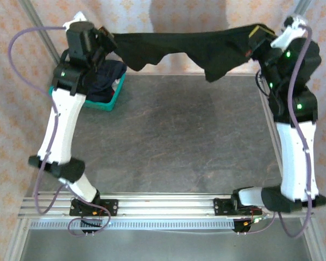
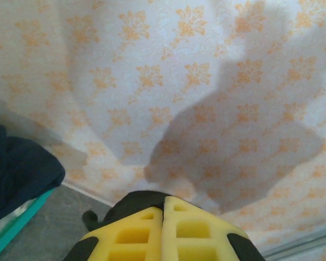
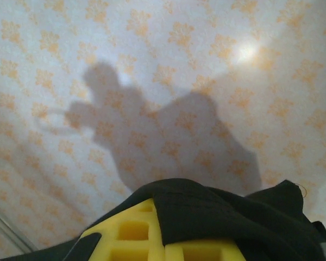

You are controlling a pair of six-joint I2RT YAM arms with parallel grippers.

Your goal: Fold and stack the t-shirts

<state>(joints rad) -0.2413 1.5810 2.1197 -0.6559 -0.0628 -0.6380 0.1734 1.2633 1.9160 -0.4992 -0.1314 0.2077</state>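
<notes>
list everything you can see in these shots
black t-shirt: one, black, stretched in the air between both grippers above the table's far edge
navy clothes: count unclear, dark navy, bundled in the basket
basket: one, teal, far left of the table
table: one, grey, under the arms
backdrop: one, pale with orange pattern, behind the table
left gripper: one, yellow fingers, shut on the shirt's left end
right gripper: one, yellow fingers, shut on its right end
</notes>
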